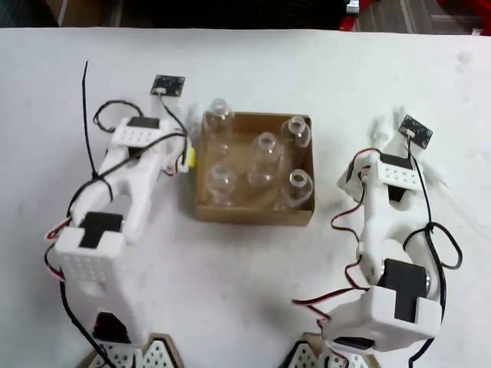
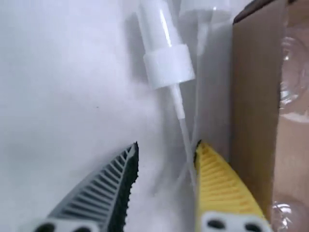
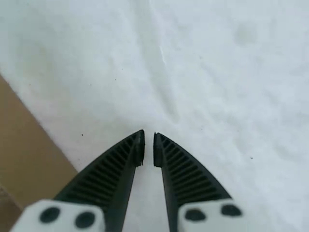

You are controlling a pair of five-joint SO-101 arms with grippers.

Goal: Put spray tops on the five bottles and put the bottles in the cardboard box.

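The cardboard box [image 1: 254, 211] sits mid-table with several clear bottles [image 1: 265, 149] standing in it, their necks bare. In the left wrist view a white spray top [image 2: 164, 53] lies on the table beside the box wall [image 2: 253, 96]. Its thin dip tube [image 2: 182, 125] runs down between the fingers of my left gripper [image 2: 167, 145], which is open. A second spray top [image 2: 205, 7] lies just beyond. My left gripper [image 1: 187, 158] is at the box's left side. My right gripper [image 3: 148, 140] is shut on nothing above bare table, right of the box.
Two more white spray tops [image 1: 380, 126] [image 1: 439, 178] lie on the table near the right arm [image 1: 383, 184]. A corner of the box [image 3: 24, 150] shows beside the right gripper. Cables trail around both arms. The table's far edge is behind the box.
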